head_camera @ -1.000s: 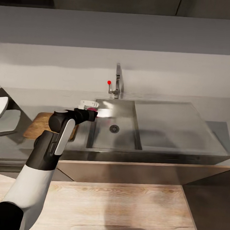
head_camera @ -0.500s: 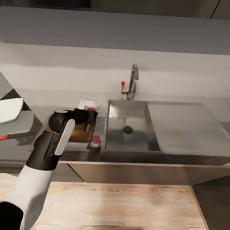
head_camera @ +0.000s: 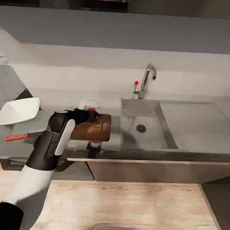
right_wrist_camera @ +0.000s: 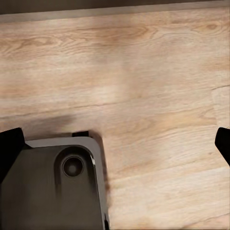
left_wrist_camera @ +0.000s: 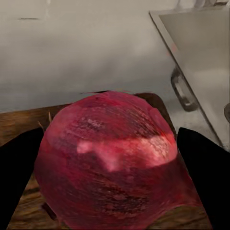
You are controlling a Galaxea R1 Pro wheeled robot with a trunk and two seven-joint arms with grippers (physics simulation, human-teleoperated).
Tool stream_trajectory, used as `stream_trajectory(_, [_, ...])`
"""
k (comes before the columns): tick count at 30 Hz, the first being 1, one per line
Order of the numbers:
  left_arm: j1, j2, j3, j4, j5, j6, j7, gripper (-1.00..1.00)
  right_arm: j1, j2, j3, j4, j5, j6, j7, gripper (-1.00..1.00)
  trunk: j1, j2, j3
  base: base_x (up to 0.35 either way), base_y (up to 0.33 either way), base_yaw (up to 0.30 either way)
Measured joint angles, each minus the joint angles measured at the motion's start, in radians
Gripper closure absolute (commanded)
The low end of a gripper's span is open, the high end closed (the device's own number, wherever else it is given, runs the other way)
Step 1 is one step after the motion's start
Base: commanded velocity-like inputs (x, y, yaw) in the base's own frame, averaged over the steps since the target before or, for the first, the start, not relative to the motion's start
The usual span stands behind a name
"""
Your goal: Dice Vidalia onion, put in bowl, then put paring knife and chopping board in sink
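1. The head view has swung across over the last second; the sink (head_camera: 145, 127) and tap (head_camera: 146, 79) now sit further right in it, and the board (head_camera: 92, 128), bowl (head_camera: 18, 110) and knife (head_camera: 20, 135) have come further into sight on the tabletop (head_camera: 11, 146); camera motion, not object motion.
2. The left gripper (left_wrist_camera: 112, 184) is closed on the onion (left_wrist_camera: 110, 158), held just above the board; judged ready to set down for dicing.
3. The onion is mostly hidden behind the gripper in the head view; contact with the board cannot be told.
4. The right gripper (right_wrist_camera: 117, 146) has its dark fingertips wide apart at the frame edges, holding nothing, over the wooden floor (right_wrist_camera: 143, 72) and the robot's base (right_wrist_camera: 52, 184).
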Motion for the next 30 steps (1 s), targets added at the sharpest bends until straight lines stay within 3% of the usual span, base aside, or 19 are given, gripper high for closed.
stream_trajectory(12, [0.041,-0.001,0.0,0.0,0.0,0.0,0.0,1.0,0.0,0.0,0.0,0.0,0.0,0.0,0.0,-1.0,0.0,0.0,0.0,-0.121,0.276,0.0])
stream_trajectory(21, [0.042,-0.001,0.0,0.0,0.0,0.0,0.0,1.0,0.0,-0.001,-0.001,-0.001,-0.003,-0.001,0.002,-1.0,0.0,0.0,0.0,-0.007,0.037,0.0])
stream_trajectory(30, [0.042,-0.003,-0.001,0.0,-0.001,0.0,0.0,1.0,0.0,0.003,0.0,0.0,-0.004,-0.001,0.002,-1.0,0.0,0.0,0.0,0.155,0.001,0.0])
